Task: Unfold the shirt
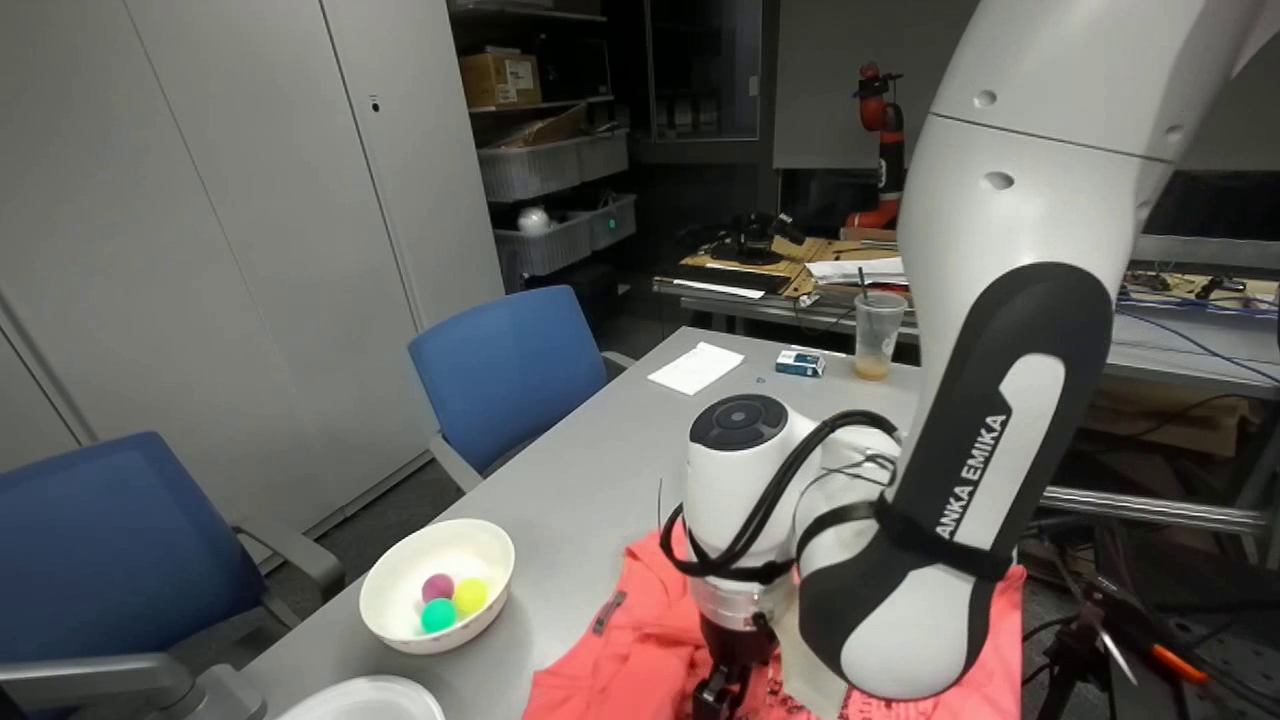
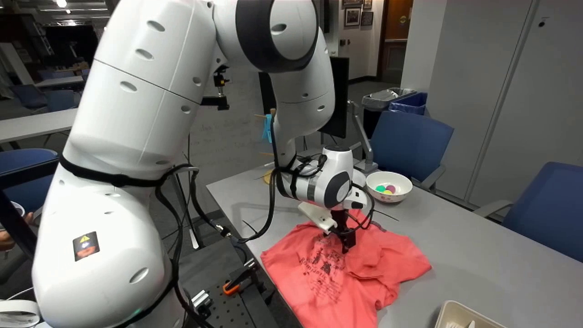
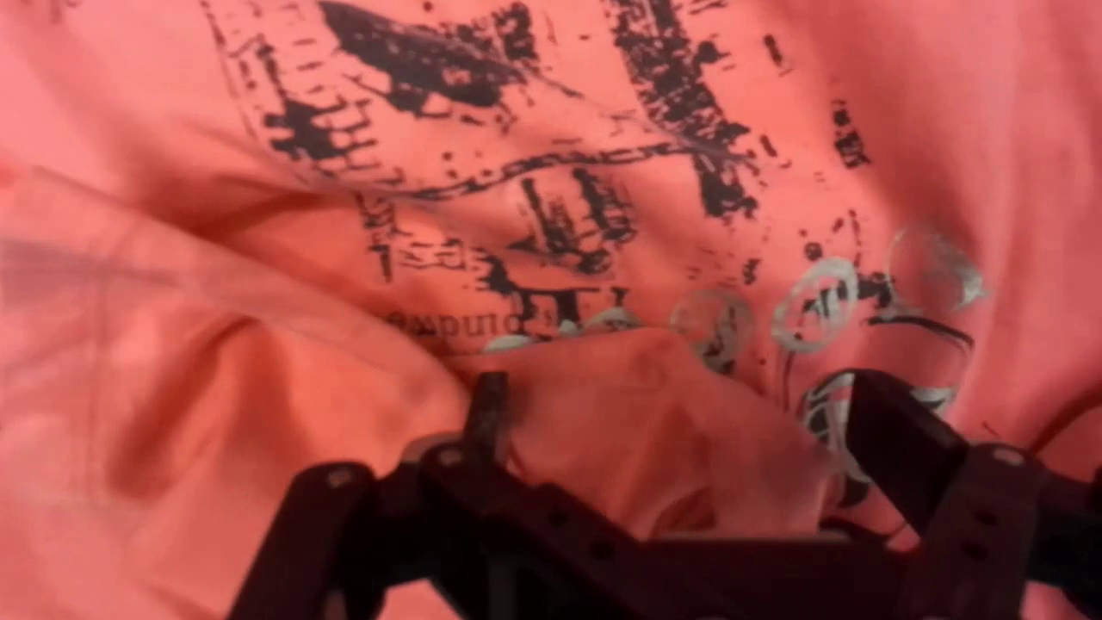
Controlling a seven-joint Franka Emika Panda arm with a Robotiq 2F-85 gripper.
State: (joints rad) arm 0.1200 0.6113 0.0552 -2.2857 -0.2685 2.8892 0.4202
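Observation:
The coral-red shirt (image 2: 360,291) lies wrinkled and partly folded on the grey table, its dark print showing in an exterior view. My gripper (image 2: 347,248) points down into the middle of the cloth. Seen from the wrist, the gripper (image 3: 680,392) stands open, with one finger on each side of a raised fold of the shirt (image 3: 637,413). Cloth sits between the fingers without being pinched. Whether the fingertips touch the fabric beneath I cannot tell. In another exterior view the arm hides much of the shirt (image 1: 640,650).
A white bowl (image 1: 430,545) with three coloured balls stands on the table beyond the shirt, near a white plate (image 1: 365,703). A beige tray (image 2: 448,314) is at the near table edge. Farther off are a plastic cup (image 1: 878,330), a small box (image 1: 800,363) and paper (image 1: 696,368).

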